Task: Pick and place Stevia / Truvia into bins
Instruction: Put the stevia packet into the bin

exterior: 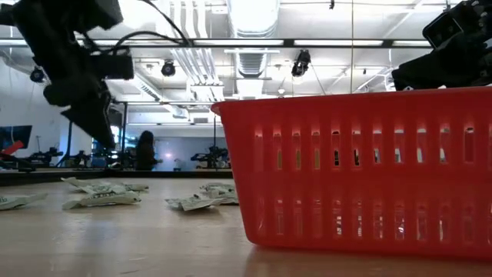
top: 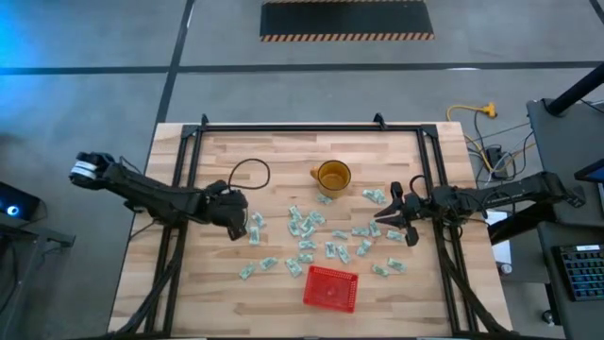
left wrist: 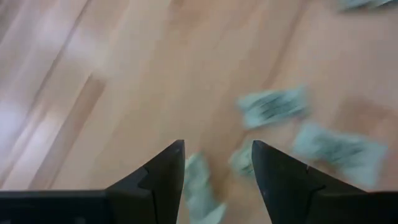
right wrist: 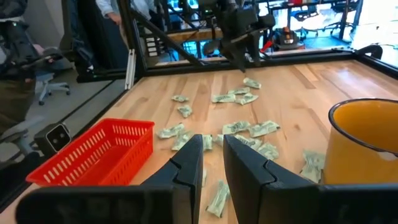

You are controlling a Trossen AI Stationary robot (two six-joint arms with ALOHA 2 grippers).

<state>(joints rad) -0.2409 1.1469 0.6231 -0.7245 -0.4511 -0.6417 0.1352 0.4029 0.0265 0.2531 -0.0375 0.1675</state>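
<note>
Small pale green-and-white paper packets lie scattered flat across the bench; the red mesh-sided plastic basket sits upright nearby.

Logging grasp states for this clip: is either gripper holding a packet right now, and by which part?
Nothing is held. The left gripper is open above loose packets; the right gripper is open and empty too.

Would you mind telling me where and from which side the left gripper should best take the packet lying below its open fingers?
Probably straight from above, across the short width. The packet lies flat on the table, so there is no raised edge to catch from the side. The left gripper is open over it, fingers astride; lowering until the tips touch the wood and then closing should pinch it.
</note>
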